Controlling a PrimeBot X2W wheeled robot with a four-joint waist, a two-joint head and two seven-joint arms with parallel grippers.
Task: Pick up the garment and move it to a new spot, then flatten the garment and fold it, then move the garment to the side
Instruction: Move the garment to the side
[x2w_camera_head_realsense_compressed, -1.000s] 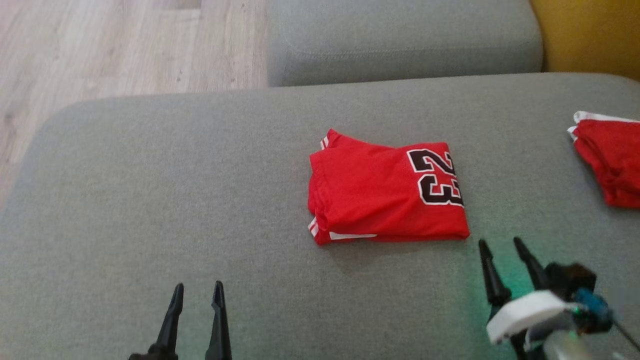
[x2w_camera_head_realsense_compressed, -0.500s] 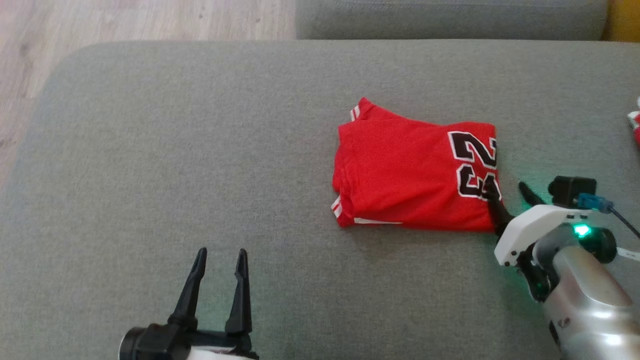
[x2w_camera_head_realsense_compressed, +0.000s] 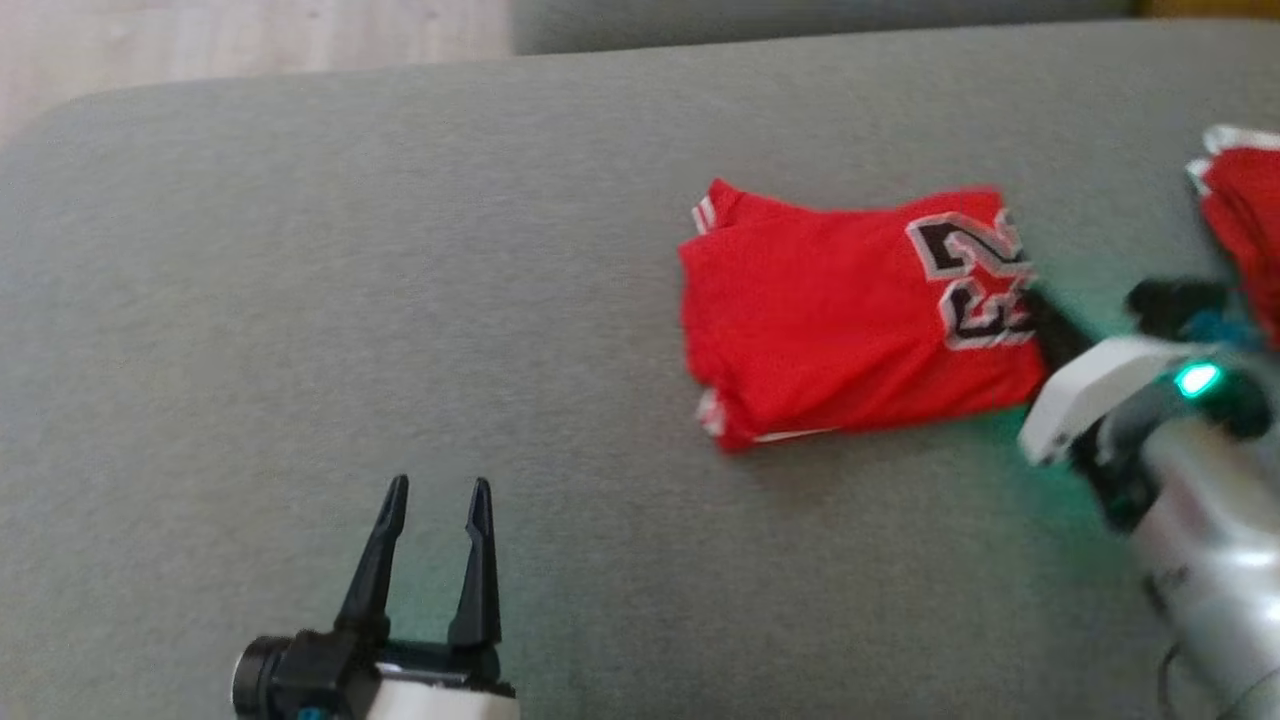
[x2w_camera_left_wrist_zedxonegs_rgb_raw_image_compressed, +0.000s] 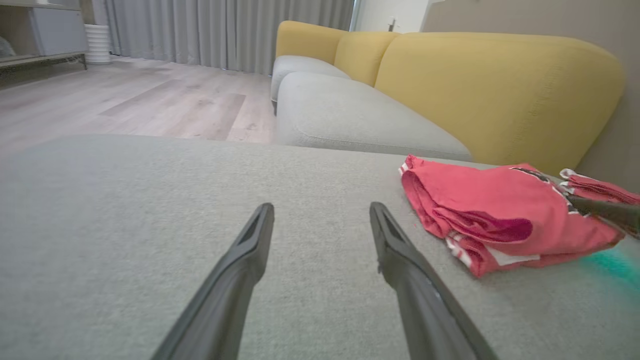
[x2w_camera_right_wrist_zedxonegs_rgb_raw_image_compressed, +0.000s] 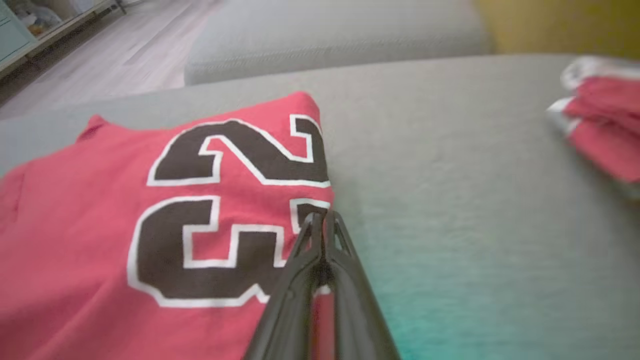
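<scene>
- Left gripper (x2w_camera_head_realsense_compressed: 440, 485): jaws apart, nothing between them. It sits low above the bare grey cushion (x2w_camera_head_realsense_compressed: 250, 300); I cannot tell whether it touches.
- Jersey (x2w_camera_head_realsense_compressed: 840, 310): red, folded into a rough rectangle and lying flat on the cushion. It is ahead and to the right of the left gripper, well apart from it. White trim shows at its left corners.
- Right gripper (x2w_camera_right_wrist_zedxonegs_rgb_raw_image_compressed: 320, 220): fingers pressed together, with the tips pinching the jersey's right edge beside the black "23" (x2w_camera_right_wrist_zedxonegs_rgb_raw_image_compressed: 225, 210). Red cloth shows between the fingers lower down.
- Lamp (x2w_camera_head_realsense_compressed: 1197, 380) on the right wrist is lit green, with a green glow on the cushion below.
- Second garment (x2w_camera_head_realsense_compressed: 1240, 200): red with white trim, to the right of and beyond the right gripper, apart from the jersey. It is blurred.
- Farther off: a grey seat (x2w_camera_left_wrist_zedxonegs_rgb_raw_image_compressed: 350, 115), a yellow backrest (x2w_camera_left_wrist_zedxonegs_rgb_raw_image_compressed: 500, 85), and wood floor (x2w_camera_left_wrist_zedxonegs_rgb_raw_image_compressed: 125, 100) beyond and to the left of the left gripper.
</scene>
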